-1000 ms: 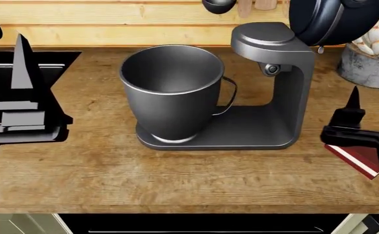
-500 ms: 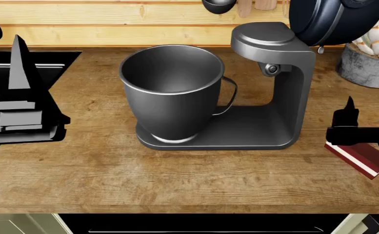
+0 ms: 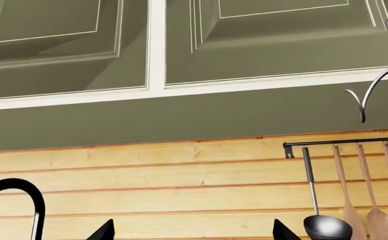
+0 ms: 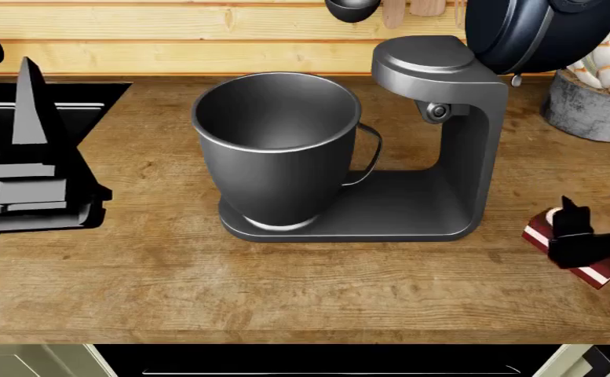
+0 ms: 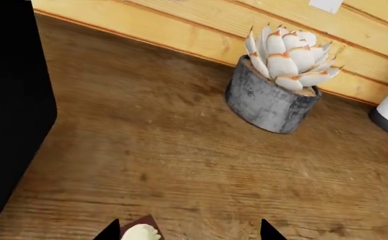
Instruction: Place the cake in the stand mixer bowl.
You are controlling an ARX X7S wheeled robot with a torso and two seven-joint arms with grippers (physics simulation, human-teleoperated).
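The stand mixer bowl is large and dark grey with a thin side handle. It sits empty on the mixer base at the middle of the wooden counter. The cake, red-brown with a white stripe, lies at the counter's right edge. My right gripper is low over the cake and covers most of it. In the right wrist view the cake's cream dollop shows between the open fingertips of the right gripper, close to one of them. My left gripper is open and empty, raised at the far left; in the left wrist view it points at the wall.
The grey stand mixer has its head tilted up behind the bowl. A succulent in a stone pot stands at the back right and also shows in the right wrist view. Utensils hang on a wall rail. A black sink lies at the left.
My right gripper has come down and slightly right, from above the cake to low over it, now covering most of it. The left arm and the bowl have not moved.
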